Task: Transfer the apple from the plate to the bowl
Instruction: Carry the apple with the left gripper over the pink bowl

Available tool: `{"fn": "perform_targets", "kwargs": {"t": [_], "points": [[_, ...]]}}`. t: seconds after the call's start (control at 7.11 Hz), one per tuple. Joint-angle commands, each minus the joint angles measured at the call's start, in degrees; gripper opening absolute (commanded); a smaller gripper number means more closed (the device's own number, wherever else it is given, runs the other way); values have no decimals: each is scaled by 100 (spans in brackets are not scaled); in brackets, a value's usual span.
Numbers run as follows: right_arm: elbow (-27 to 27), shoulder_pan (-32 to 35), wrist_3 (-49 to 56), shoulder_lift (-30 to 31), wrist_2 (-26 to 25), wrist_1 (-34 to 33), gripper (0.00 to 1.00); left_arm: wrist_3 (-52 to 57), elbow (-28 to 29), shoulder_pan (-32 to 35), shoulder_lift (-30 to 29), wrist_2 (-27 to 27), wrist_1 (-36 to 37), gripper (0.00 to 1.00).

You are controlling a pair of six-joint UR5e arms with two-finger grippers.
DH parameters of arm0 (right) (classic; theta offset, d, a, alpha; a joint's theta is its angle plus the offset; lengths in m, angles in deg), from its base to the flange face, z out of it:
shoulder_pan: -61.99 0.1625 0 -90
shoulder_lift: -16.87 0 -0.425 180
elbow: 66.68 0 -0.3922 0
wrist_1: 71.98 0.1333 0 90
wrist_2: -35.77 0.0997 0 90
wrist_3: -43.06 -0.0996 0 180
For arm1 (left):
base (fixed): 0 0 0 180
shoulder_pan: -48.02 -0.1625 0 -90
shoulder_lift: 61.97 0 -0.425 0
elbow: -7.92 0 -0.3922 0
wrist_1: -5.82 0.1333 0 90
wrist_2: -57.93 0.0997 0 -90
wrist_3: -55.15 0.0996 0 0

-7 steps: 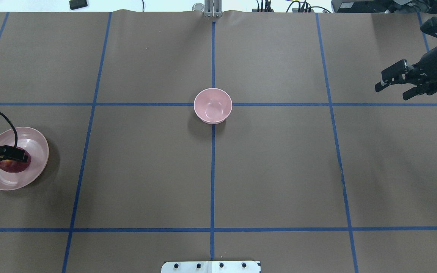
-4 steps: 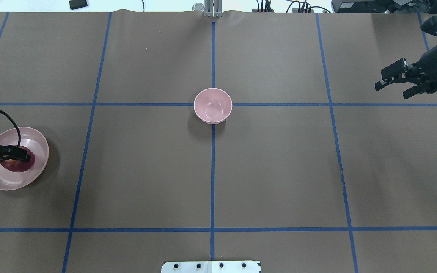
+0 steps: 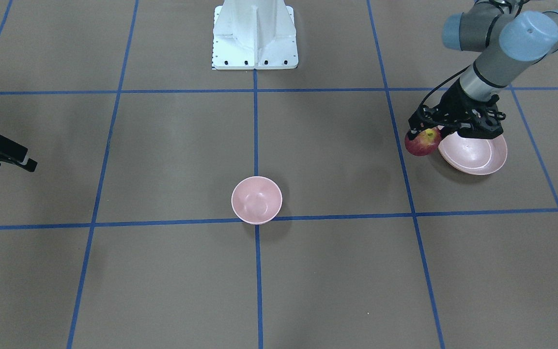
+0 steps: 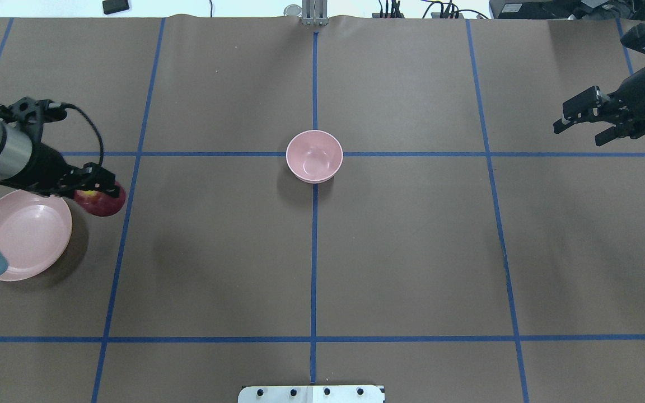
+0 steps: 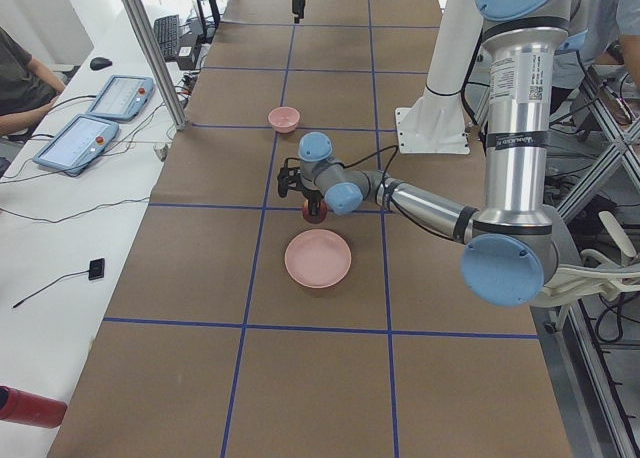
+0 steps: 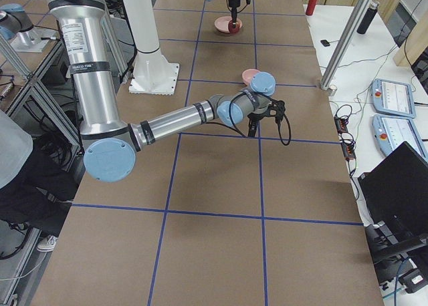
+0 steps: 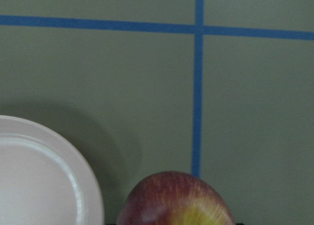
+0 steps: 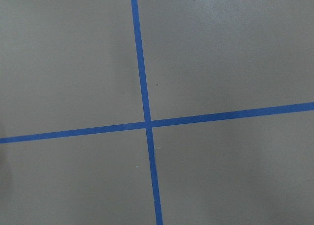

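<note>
My left gripper [image 4: 97,189] is shut on the dark red apple [image 4: 102,204] and holds it in the air just past the plate's right rim. The apple also shows in the front view [image 3: 421,143] and at the bottom of the left wrist view [image 7: 175,201]. The wide shallow pink plate [image 4: 23,236] is empty at the table's left side; it also shows in the front view [image 3: 475,155]. The small deep pink bowl [image 4: 314,157] stands empty at the table's centre, far to the right of the apple. My right gripper [image 4: 580,126] is open and empty at the far right.
Blue tape lines [image 4: 314,252] divide the brown table into squares. The white robot base [image 3: 255,36] stands at the table's near edge in the middle. Tablets [image 5: 95,118] and cables lie along the far side beyond the table.
My left gripper has lifted the apple off the plate and carried it right and farther from the robot. The plate is now empty. The right arm has not moved.
</note>
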Motion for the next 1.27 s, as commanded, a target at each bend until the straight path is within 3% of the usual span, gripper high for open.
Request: {"fn": "perform_targets", "kwargs": {"t": [0.0,0.14,0.28,0.42,0.56,0.7,1.12], "points": [[0,0,0,-4,0,9,100,-464,286,-407,-1912,390,1597,0],[-26,-9,9,-13,-9,9,100,-692,733,-749,-2661,1089,1920,0],[-35,-9,78,39,-104,35,100,-990,1651,-892,-3461,1201,1836,0],[-35,-26,88,40,-158,44,100,-1271,2921,-902,-4556,1228,1696,0],[-44,-52,97,31,-167,44,100,-1274,3656,-920,-5020,1228,1364,0],[-44,-79,97,31,-193,44,100,-1283,3907,-981,-5033,1237,1030,0],[-44,-88,97,31,-219,44,100,-1283,3954,-1288,-4981,1597,974,0]]}}
